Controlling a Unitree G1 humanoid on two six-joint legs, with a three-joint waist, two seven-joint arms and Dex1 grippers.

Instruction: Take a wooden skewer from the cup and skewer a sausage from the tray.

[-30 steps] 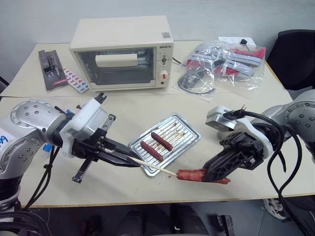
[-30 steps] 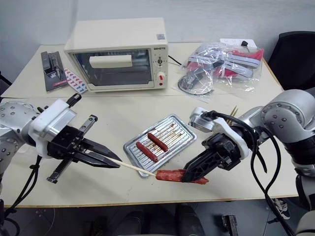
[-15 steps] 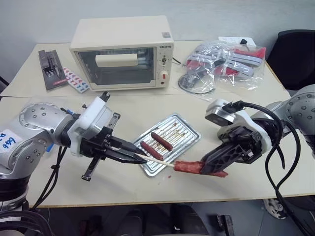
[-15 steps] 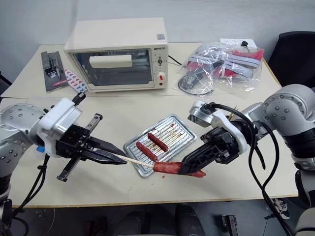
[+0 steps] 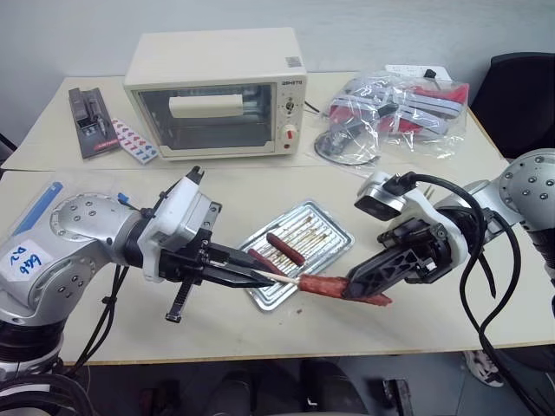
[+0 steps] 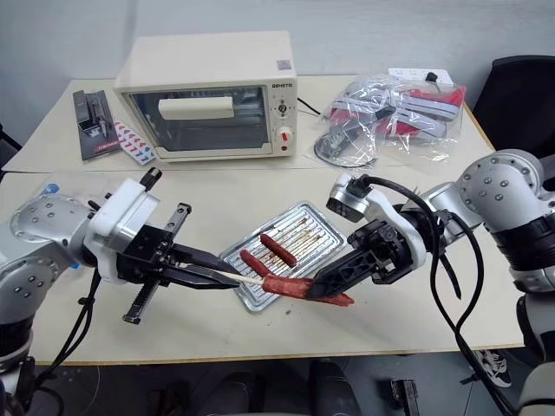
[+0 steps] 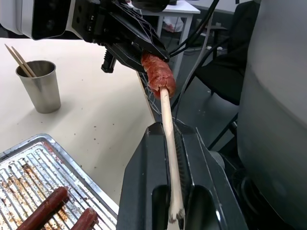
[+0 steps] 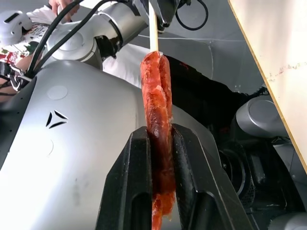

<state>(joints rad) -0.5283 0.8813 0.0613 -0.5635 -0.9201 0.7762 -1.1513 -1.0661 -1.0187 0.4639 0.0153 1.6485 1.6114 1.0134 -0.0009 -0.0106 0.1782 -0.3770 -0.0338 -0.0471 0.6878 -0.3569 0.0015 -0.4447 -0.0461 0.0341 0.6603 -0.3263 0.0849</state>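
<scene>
Left pincer [image 5: 260, 279] clamped on the skewer [image 7: 169, 143], right pincer [image 5: 354, 288] clamped on the sausage [image 5: 334, 287], held above the bench's [image 5: 364, 199] near edge beside the tray [image 5: 334, 227]. Skewer tip is in the sausage end, axes roughly in line; push lengthwise.

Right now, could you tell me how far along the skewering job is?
Done: the left end effector holds the wooden skewer, taken from the cup. In hand: the right end effector grips the sausage, with the skewer tip already entering one end. Left: pushing it through. Two sausages remain on the tray.
</scene>
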